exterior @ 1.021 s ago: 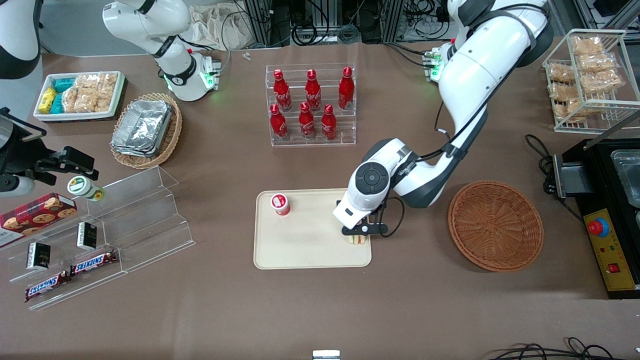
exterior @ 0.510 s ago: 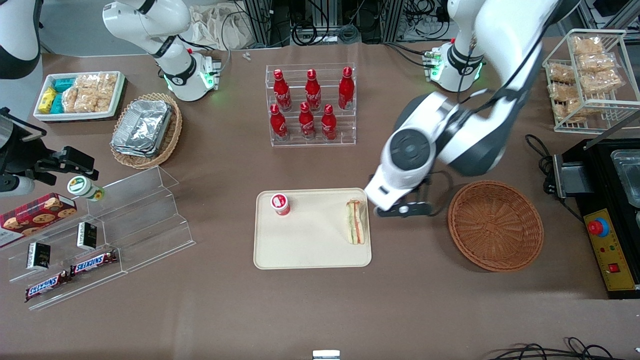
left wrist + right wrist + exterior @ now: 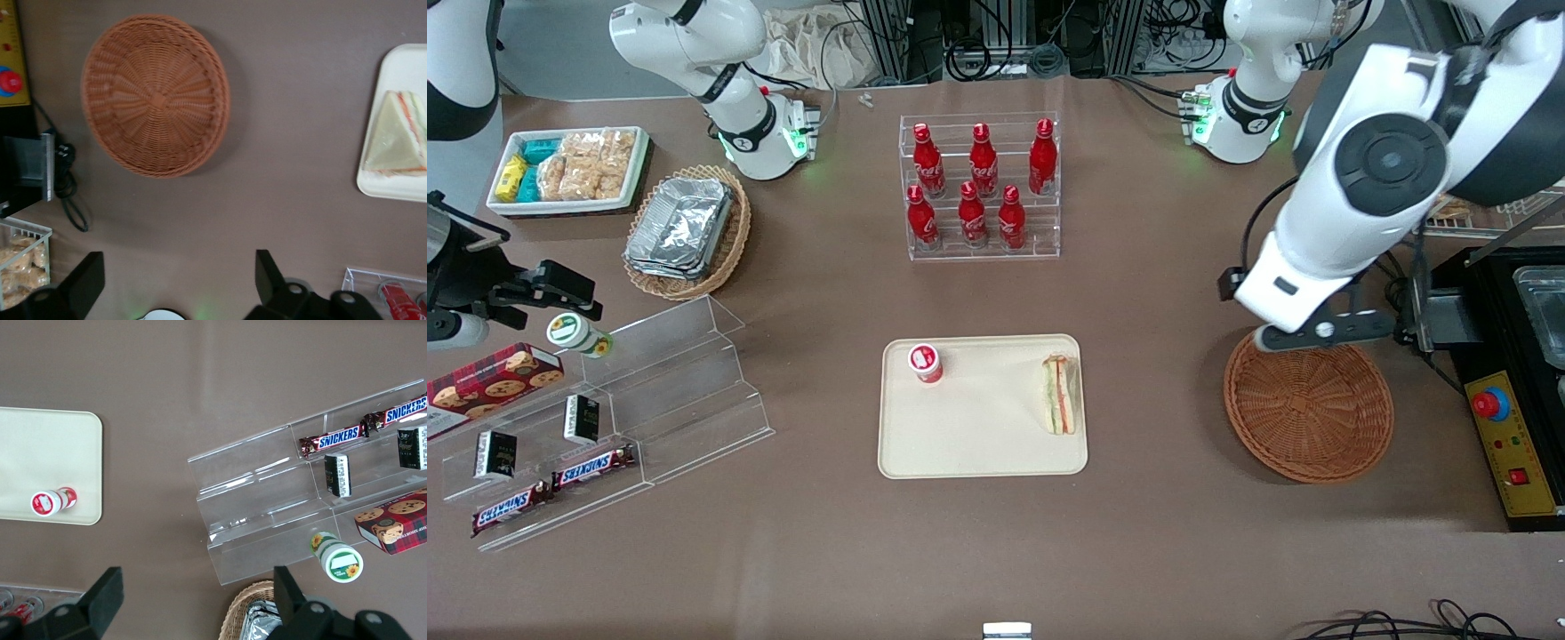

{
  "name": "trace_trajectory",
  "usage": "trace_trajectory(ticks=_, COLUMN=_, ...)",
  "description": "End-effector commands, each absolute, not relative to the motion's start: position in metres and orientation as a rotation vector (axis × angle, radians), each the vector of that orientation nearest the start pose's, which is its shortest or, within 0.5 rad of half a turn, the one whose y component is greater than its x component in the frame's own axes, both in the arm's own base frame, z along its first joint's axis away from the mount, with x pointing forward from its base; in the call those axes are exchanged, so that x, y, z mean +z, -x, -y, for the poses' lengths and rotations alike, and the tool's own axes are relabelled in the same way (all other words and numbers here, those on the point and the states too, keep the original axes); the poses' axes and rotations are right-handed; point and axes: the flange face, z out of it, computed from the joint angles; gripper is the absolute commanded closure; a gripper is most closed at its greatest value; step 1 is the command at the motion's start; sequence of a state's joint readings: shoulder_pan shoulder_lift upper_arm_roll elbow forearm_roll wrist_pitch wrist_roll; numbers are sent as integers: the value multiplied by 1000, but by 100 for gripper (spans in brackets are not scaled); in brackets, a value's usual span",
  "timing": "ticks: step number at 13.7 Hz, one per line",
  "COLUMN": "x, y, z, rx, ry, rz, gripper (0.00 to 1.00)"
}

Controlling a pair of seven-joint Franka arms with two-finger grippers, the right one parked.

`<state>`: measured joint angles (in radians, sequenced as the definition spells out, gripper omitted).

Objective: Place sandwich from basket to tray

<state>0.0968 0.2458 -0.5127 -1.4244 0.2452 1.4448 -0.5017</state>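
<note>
Since the sandwich point(image 3: 1060, 395) already lies flat on the tray point(image 3: 978, 444), near the short edge facing the basket point(image 3: 1307, 400), nothing of the task appears left but to clear off. Lies with its long axis running from nearer the front camera to farther from it, filling layers showing along one side. Shares the tray with a small red-and-white capped bottle point(image 3: 926, 363), well apart at the tray's other end.

High above the table hangs the gripper point(image 3: 1320, 331), over the basket's rim farthest from the front camera — empty, fingers point(image 3: 270, 280) spread wide, nothing between them in the wrist view. Looks straight down from there on the basket point(image 3: 157, 95), bare of any contents, and on the sandwich point(image 3: 395, 137) at the tray's point(image 3: 373, 183) edge.

As for the one relation that matters: sandwich well off sideways from the gripper, toward the parked arm's end of the table, with bare brown tabletop point(image 3: 293, 147) between basket and tray. No need to cross that gap again, by this judgement; placement reads as done — wedge fully inside the rim, not overhanging. Only a retreat to rest seems called for, with little to go wrong so long as the arm keeps its height over the basket.
</note>
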Motion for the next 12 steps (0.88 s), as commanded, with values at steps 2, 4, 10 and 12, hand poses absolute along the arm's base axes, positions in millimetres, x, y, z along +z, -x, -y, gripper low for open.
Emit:
trace_trajectory(ticks=2, x=573, y=-578, z=134, rx=176, ry=2963, rz=262, gripper=0)
trace_trajectory(ticks=4, x=579, y=-581, z=111, rx=173, ry=2979, rz=253, gripper=0)
trace_trajectory(ticks=10, x=599, y=-583, z=43, rx=170, ry=3043, rz=197, gripper=0)
trace_trajectory(ticks=12, x=605, y=-579, z=28, rx=167, ry=3061, rz=171, gripper=0)
